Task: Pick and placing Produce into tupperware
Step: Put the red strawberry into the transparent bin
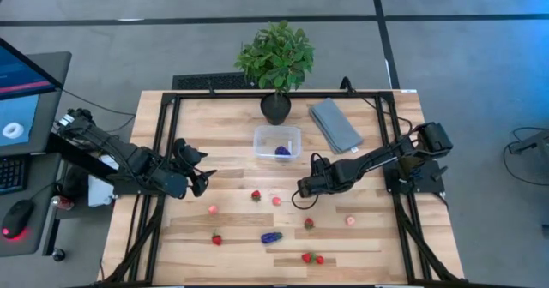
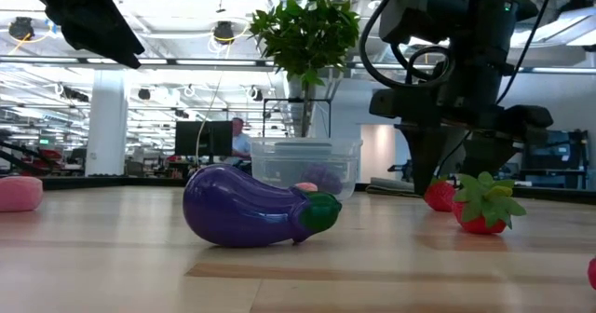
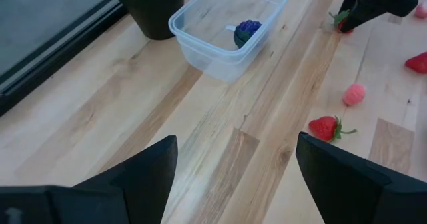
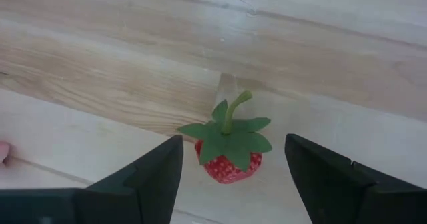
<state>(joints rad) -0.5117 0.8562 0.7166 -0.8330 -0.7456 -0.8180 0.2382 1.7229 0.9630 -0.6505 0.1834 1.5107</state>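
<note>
Your left pincer [image 1: 202, 170] hangs over the left part of the surface [image 1: 369, 237] with its fingers spread wide and nothing between them; in its wrist view only bare wood lies between the two dark fingers [image 3: 143, 174]. It touches no produce.

The tupperware [image 1: 276, 142] stands at the far middle of the surface, just near of the black plant pot [image 1: 275, 108], with one dark purple grape bunch [image 1: 281, 151] inside it. A folded grey cloth [image 1: 334, 123] lies to its right.

Your right pincer [image 1: 303, 191] is down low over the middle of the surface, also released and wide. A strawberry [image 4: 227, 151] with its green top up sits on the wood between the fingers [image 4: 157, 174], and neither finger touches it.

The rest of the produce is scattered on the near half: a pink piece [image 1: 213, 209], a strawberry [image 1: 216, 239], a purple piece [image 1: 271, 237], a pair of red ones [image 1: 312, 258] and a pink one [image 1: 350, 220] toward the right.

You will find no readable writing or brand on any of these things.
</note>
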